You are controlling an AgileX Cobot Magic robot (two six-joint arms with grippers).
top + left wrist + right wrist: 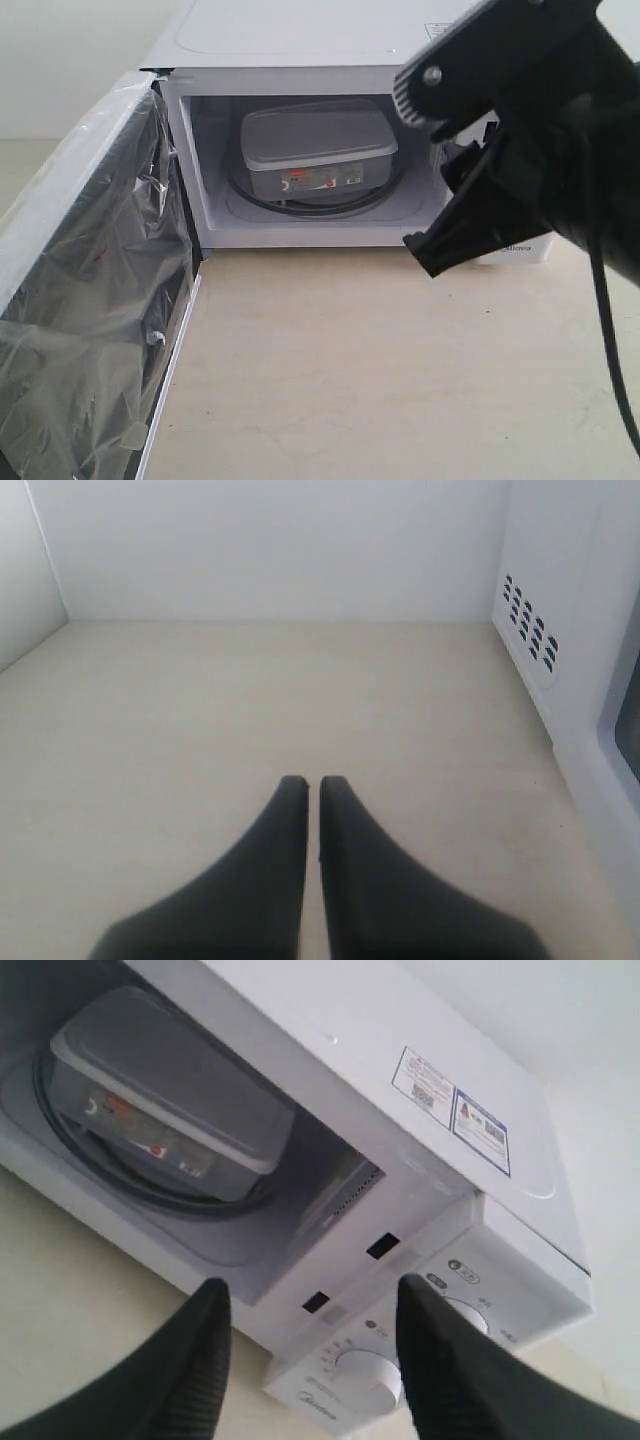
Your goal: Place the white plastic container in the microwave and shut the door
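Entry: container loaded, door not yet closed.
Near: right fingers (205,1345) half open, empty; left fingers (275,860) almost touching, empty. Lower left: door (90,300) open, its loose film may snag or jam. Far, centre: white plastic container (315,150) inside microwave (300,40).

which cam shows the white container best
The exterior view: the white plastic container sits whole and front-on inside the microwave, label facing out. The right wrist view shows it at a slant, in shadow. The left wrist view misses it.
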